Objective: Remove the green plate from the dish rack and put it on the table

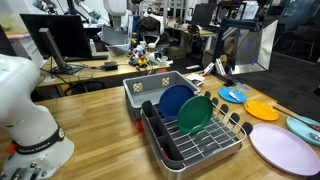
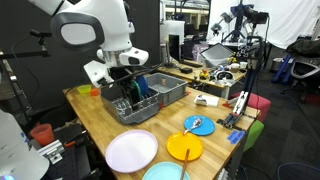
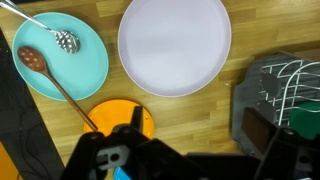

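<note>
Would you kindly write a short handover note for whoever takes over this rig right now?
Gripper: over the table beside the rack; open, and no plate shows in it.
Green plate: stands upright in the rack, beside the blue plate.
Done: nothing yet.
Left: grasp the green plate, lift it out, and set it on a bare part of the table.

The arm (image 2: 95, 28) is glossy white, built of rounded shells with dark seams, ending in black jaws.
</note>
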{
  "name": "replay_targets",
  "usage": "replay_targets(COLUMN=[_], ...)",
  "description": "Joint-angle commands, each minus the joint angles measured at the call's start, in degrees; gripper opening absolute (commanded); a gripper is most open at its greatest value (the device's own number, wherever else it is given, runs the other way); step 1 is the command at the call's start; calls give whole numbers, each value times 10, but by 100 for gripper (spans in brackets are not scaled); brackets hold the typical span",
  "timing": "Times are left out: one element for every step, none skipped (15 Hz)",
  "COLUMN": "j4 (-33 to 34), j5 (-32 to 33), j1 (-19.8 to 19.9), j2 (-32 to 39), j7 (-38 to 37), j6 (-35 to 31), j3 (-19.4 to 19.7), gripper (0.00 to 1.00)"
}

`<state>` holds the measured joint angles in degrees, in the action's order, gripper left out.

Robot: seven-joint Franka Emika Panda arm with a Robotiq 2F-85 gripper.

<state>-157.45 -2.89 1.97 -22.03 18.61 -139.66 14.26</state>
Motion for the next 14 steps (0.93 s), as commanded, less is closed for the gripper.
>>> replay_targets(j4=[7, 5, 4, 3, 4, 2, 1, 0, 0, 0, -2, -3, -5, 1], j5=[0, -2, -1, 3, 7, 21, 36, 54, 74, 82, 90, 94, 87, 79], j1=[1, -6, -11, -17, -22, -26, -27, -31, -33, -41, -47, -53, -60, -59], j2=[34, 41, 48, 55, 62, 66, 71, 69, 70, 67, 64, 60, 57, 62], j7=[-12, -9, -8, -8, -9, -14, -20, -23, -27, -21, -14, -5, 9, -16], j6=[-21, -24, -28, -35, -41, -53, -65, -72, -77, -82, -86, -90, -99, -82], j3=[-24, -31, -39, -51, -61, -77, -90, -106, -118, -127, -134, -138, -135, -137], gripper=[100, 100, 100, 100, 100, 100, 100, 100, 100, 100, 100, 100, 100, 100])
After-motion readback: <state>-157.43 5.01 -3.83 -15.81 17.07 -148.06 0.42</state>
